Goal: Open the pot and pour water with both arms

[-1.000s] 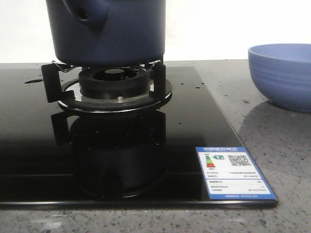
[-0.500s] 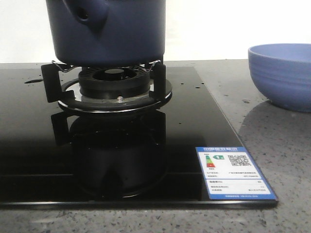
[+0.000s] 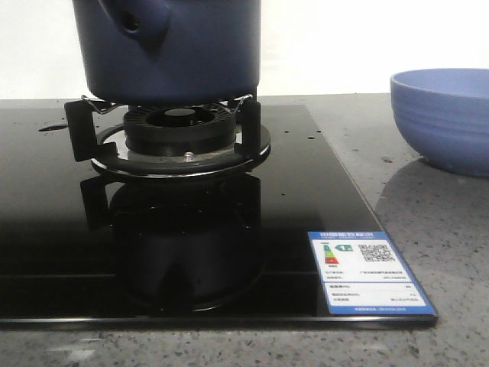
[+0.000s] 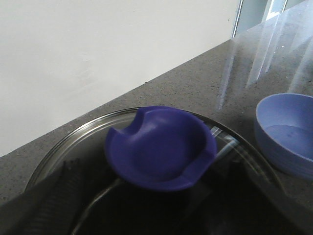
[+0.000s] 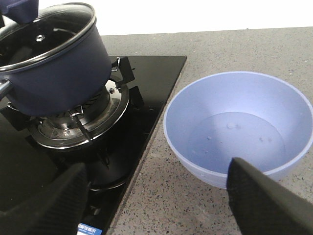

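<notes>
We see a speckled grey stone countertop (image 3: 428, 199) carrying a glossy black glass cooktop (image 3: 46, 229), which fills our view from nine o'clock to the middle. A blue-bordered energy label (image 3: 369, 272) lies on the glass at five o'clock. A periwinkle-blue ribbed bowl (image 3: 443, 115) sits on the stone at three o'clock.

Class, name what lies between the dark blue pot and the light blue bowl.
No object: only cooktop glass and bare grey counter separate the pot from the bowl, shown in the right wrist view.
</notes>
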